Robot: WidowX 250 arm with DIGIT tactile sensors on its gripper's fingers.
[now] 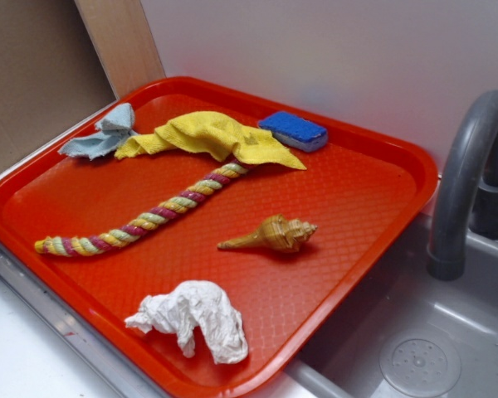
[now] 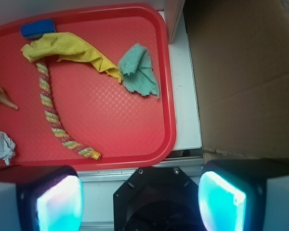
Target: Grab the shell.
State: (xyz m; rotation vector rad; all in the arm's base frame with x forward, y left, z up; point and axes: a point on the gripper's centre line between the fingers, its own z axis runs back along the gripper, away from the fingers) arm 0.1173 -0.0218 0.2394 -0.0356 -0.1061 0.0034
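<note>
Red tray (image 1: 349, 199) rests on a white counter beside a grey sink (image 1: 448, 332) with a grey faucet (image 1: 461, 182). Landmark: shell (image 1: 274, 235), lying on its side near tray centre, pointed tail toward the braided rope (image 1: 141, 222). Crumpled white paper (image 1: 195, 319) lies nearer the front rim than the shell. Yellow cloth (image 1: 212, 137) and blue sponge (image 1: 293, 130) lie beyond the shell; the rope's far end goes under the cloth. Gripper (image 2: 140, 202), seen only in the wrist view, sits outside the tray edge, well apart from the shell, fingers (image 2: 60, 202) spread wide, holding nothing.

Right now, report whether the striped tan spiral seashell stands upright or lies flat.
Lying flat: the striped tan spiral seashell rests sideways on the red plastic tray.
</note>
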